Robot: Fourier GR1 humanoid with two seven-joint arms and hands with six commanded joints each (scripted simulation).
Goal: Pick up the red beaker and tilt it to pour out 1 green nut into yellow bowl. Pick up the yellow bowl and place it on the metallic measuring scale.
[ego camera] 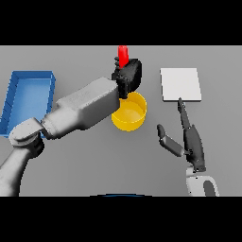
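So the left robot hand (128,74) is up near the far middle of the grey worktop (94,160), fingers wrapped round the red beaker (123,55), and only the top bit of the beaker pokes out above the dark fingers, the rest is hidden inside the grip. Can't tell from this angle how far it's tilted, and I can't see any green nut anywhere. The yellow bowl (130,113) sits right below that hand on the near side, its left rim tucked under the white forearm, so the beaker is basically just behind the bowl's far edge. Inside of the bowl looks plain yellow as far as I can make out. Off to the right is the metallic measuring scale (180,84), a flat pale square, apart from the bowl with bare worktop between them. The right robot hand (191,142) rests near the scale's near edge, fingers straight and relaxed, thumb splayed out, holding nothing. A blue tray (14,97) sits at the far left, partly behind the left arm.
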